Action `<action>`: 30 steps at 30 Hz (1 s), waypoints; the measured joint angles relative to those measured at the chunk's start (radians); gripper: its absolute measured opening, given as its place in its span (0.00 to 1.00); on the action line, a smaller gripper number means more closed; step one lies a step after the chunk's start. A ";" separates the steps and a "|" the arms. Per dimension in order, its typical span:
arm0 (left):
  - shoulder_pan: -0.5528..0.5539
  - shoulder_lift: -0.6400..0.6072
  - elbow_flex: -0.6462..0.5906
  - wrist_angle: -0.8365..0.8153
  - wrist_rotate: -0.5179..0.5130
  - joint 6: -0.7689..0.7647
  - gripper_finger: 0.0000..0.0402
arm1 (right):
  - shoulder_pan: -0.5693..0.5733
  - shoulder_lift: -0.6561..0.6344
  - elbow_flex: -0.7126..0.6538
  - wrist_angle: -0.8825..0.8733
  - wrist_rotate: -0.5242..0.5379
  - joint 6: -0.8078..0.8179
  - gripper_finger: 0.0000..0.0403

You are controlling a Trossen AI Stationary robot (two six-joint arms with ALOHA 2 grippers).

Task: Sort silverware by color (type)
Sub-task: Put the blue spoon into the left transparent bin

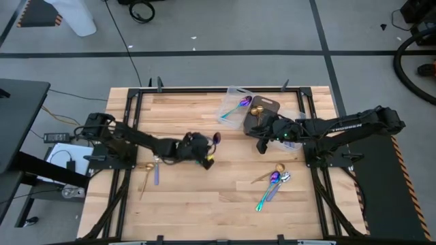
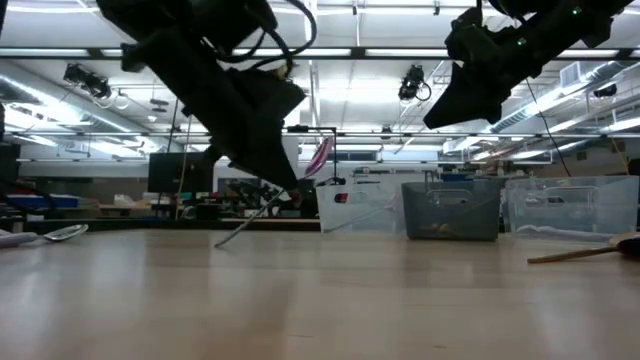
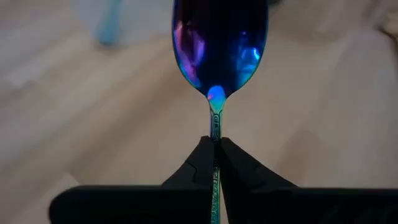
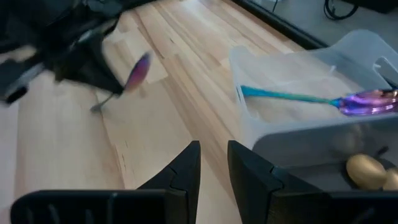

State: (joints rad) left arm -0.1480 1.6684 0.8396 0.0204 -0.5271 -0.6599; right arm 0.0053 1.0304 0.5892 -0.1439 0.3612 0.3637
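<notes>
my left gripper is clenched on the iridescent spoon, whose bowl points toward the clear tray up-right; my right gripper hangs released.

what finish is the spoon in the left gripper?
Iridescent purple-blue; the spoon is pinched by its handle in the left gripper. Left wrist view shows it best.

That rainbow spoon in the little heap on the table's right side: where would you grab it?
Take the rainbow spoon by its teal handle, near the free end, coming straight down with jaws across it. It lies flat, its bowl crowded by a gold spoon and a silver spoon, while the handle sticks out over bare wood.
</notes>
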 joint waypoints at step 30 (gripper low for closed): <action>0.296 0.008 -0.001 0.722 0.083 0.589 0.04 | 0.000 0.017 0.000 0.047 0.004 -0.038 0.22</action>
State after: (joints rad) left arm 0.1480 1.6768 0.8382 0.7424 -0.4442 -0.0708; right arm 0.0055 1.0473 0.5892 -0.0969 0.3656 0.3254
